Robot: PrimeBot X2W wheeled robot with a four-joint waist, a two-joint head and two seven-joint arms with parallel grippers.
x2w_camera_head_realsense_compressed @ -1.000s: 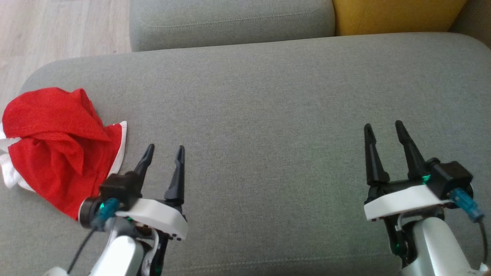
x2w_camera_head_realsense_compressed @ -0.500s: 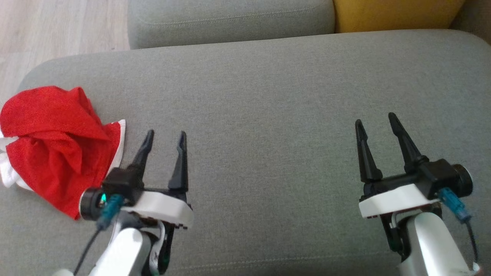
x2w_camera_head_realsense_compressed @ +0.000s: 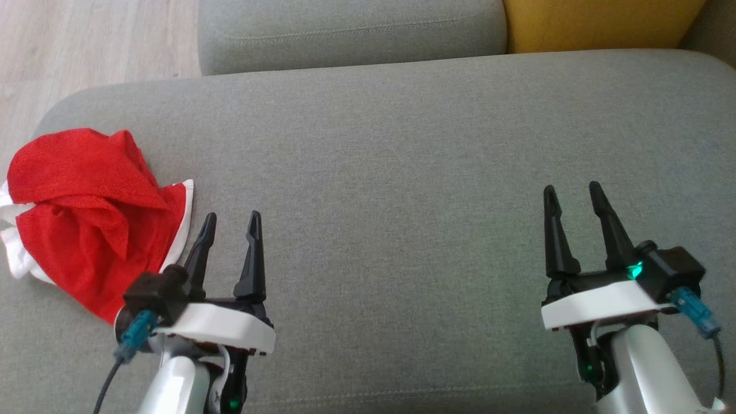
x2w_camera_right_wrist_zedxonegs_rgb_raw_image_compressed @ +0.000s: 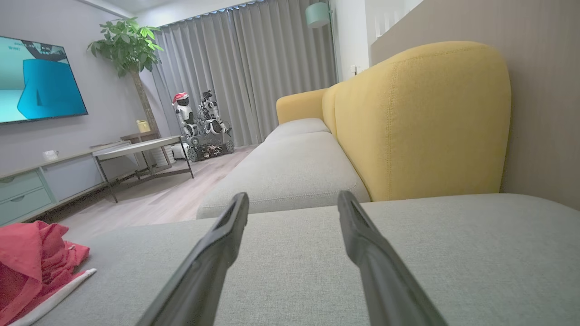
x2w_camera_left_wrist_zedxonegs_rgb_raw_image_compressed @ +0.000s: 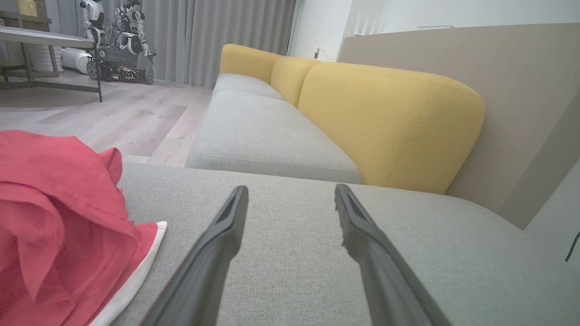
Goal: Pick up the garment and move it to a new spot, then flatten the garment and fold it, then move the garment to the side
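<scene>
Left claw (x2w_camera_head_realsense_compressed: 232, 215), lower left in head view: released, fingers spread, nothing between them, over the grey sofa seat (x2w_camera_head_realsense_compressed: 391, 172). Right claw (x2w_camera_head_realsense_compressed: 572, 186), lower right: also released and empty, well apart from the left one. Both point away from the robot, toward the second grey cushion.

Garment (x2w_camera_head_realsense_compressed: 86, 213): red with white trim, a crumpled heap at the seat's left end. It sits just beside the left claw on its left, and the fingers are not touching it. Long axis runs roughly near-to-far, leaning a little left at the far end. A white-trimmed edge faces the left claw.

The garment's nearest corner is hidden behind the left claw's wrist housing. A white bit on its left reaches the head view's edge, can't tell if cut off. Type, neck and sleeves can't be made out, buried in folds. The left wrist view crops the garment at its left and bottom edges.

Beyond: second grey cushion (x2w_camera_head_realsense_compressed: 351, 29), yellow backrest (x2w_camera_head_realsense_compressed: 598, 23), wood floor (x2w_camera_head_realsense_compressed: 86, 40). Far off in the right wrist view: another robot (x2w_camera_right_wrist_zedxonegs_rgb_raw_image_compressed: 201, 117), too small for detail.
</scene>
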